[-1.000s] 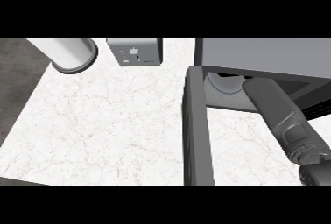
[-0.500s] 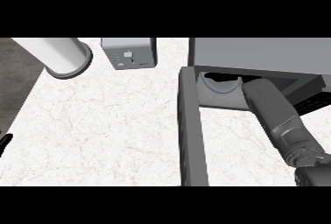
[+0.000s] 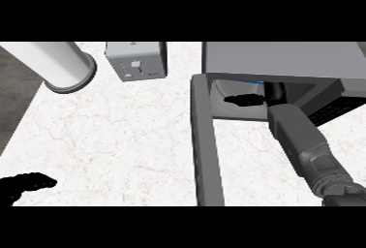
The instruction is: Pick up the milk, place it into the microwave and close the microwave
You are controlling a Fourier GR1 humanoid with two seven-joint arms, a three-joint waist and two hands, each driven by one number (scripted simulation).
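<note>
Fingers (image 3: 247,100) of the right hand reach inside the microwave (image 3: 286,60), upper right; whether they hold the milk cannot be told, and the milk is hidden. Left hand (image 3: 25,186) rests lower left. Risk: forearm catching the open door (image 3: 204,150) on withdrawal.

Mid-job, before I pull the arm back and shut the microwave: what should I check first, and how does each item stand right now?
1. Microwave door open: ok, it is swung out over the counter.
2. Right robot hand inside the microwave: ok.
3. Milk set down and released inside: cannot tell, no milk can be made out in the dark cavity.
4. Door's closing path free: not ok, the right forearm crosses the opening.
5. Left robot hand away from the door: ok, it sits at the lower left edge.
</note>
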